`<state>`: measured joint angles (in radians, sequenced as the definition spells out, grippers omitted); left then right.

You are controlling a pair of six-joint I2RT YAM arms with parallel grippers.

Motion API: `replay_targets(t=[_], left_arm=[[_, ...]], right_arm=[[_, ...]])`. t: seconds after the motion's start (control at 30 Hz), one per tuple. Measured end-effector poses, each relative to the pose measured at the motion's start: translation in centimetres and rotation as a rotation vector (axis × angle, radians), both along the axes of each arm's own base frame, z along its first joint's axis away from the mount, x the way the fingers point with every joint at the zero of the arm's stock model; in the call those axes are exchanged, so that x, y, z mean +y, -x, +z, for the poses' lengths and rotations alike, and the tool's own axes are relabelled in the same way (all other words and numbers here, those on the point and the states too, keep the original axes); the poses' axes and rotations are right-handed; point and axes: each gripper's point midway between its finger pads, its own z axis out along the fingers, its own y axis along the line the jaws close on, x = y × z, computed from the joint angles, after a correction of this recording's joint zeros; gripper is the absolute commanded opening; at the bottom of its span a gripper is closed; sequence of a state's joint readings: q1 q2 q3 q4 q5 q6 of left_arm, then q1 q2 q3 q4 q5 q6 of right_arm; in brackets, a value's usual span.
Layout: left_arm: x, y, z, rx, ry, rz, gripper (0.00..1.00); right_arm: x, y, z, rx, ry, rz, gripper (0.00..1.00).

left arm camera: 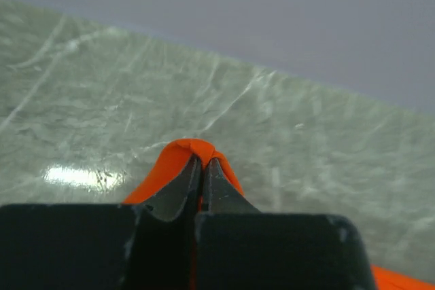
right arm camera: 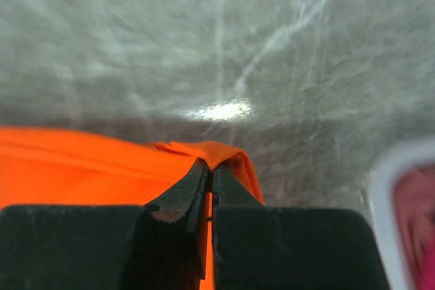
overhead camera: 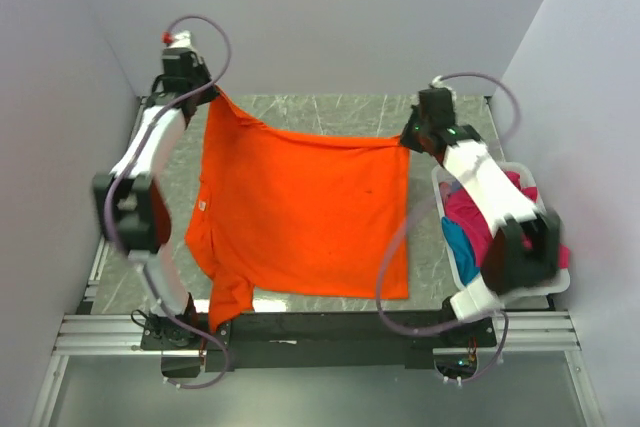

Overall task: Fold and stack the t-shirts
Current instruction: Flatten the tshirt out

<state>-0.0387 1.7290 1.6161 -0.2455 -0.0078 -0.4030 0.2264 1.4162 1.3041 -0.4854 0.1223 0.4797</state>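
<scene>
The bright orange t-shirt (overhead camera: 300, 212) hangs spread between both arms over the marbled table, its small white neck label (overhead camera: 203, 206) at the left edge and a sleeve drooping at the near left. My left gripper (overhead camera: 212, 93) is shut on its far left corner, seen as an orange fold (left arm camera: 194, 149) over the fingertips. My right gripper (overhead camera: 408, 140) is shut on its far right corner (right arm camera: 224, 153). Magenta-pink and teal-blue t-shirts (overhead camera: 470, 222) lie bunched in the basket, partly hidden by the right arm.
The white plastic basket (overhead camera: 522, 169) stands at the table's right edge, under the right arm; its rim also shows in the right wrist view (right arm camera: 387, 168). Grey walls close the left, back and right sides. A metal rail (overhead camera: 330, 327) runs along the near edge.
</scene>
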Motion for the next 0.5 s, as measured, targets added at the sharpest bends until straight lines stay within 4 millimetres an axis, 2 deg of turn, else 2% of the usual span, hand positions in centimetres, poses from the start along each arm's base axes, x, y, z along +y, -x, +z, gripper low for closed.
replay_targets(t=[0.1, 0.17, 0.23, 0.3, 0.37, 0.43, 0.5], left_arm=[[-0.3, -5.3, -7.8, 0.138, -0.026, -0.025, 0.00], [-0.5, -8.5, -12.1, 0.198, -0.031, -0.033, 0.00], [-0.6, -10.2, -16.0, 0.246, -0.030, -0.036, 0.00], [-0.7, -10.7, -19.2, 0.290, -0.028, -0.035, 0.00], [-0.7, -10.6, -21.0, 0.319, -0.021, -0.030, 0.00], [-0.7, -10.6, -21.4, 0.322, -0.014, -0.026, 0.00], [-0.7, -11.2, -20.8, 0.291, -0.005, -0.020, 0.00]], right_arm=[[0.5, -4.5, -8.4, 0.183, 0.001, 0.029, 0.00], [0.7, -7.4, -12.6, 0.274, -0.004, 0.045, 0.00], [0.8, -10.6, -15.5, 0.310, -0.018, 0.055, 0.00], [0.8, -12.8, -17.4, 0.326, -0.025, 0.061, 0.00], [0.8, -14.2, -18.3, 0.328, -0.027, 0.067, 0.00], [0.7, -15.2, -18.3, 0.318, -0.029, 0.065, 0.00], [0.6, -15.7, -17.6, 0.301, -0.029, 0.063, 0.00]])
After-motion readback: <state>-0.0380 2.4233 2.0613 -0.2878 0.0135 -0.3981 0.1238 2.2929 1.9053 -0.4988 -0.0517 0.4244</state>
